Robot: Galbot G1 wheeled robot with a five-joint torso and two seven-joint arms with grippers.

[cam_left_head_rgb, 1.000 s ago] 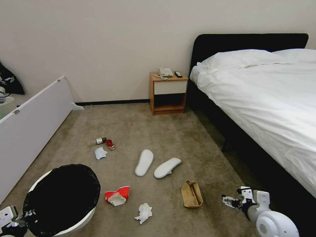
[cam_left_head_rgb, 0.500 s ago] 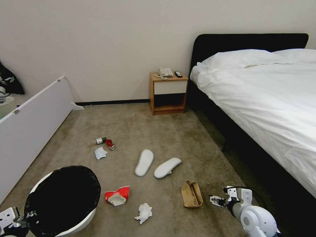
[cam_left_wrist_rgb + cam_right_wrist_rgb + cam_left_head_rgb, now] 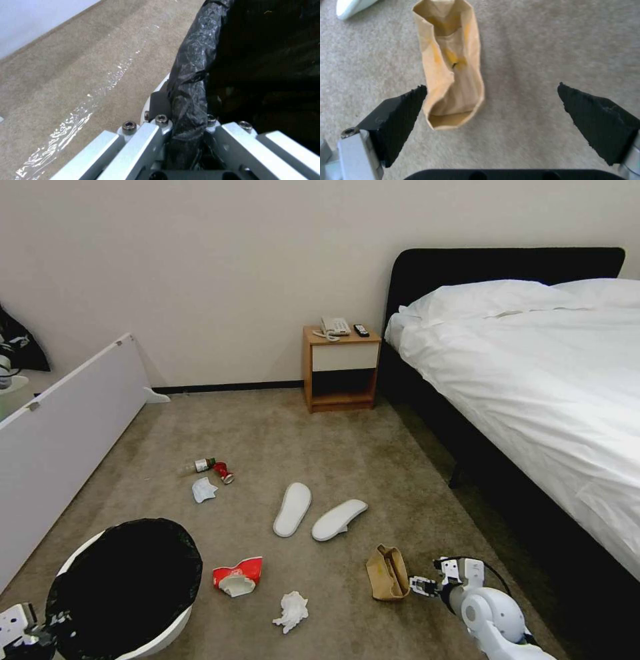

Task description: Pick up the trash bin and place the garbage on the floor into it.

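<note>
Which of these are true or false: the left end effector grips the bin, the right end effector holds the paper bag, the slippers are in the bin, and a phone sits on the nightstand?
1. The left end effector grips the trash bin by its bag-covered rim. True.
2. The right end effector holds the paper bag. False: it is open, beside the bag on the carpet.
3. The slippers are in the bin. False: both lie on the carpet.
4. A phone sits on the nightstand. True.

Even light (wrist views seemingly soft)
</note>
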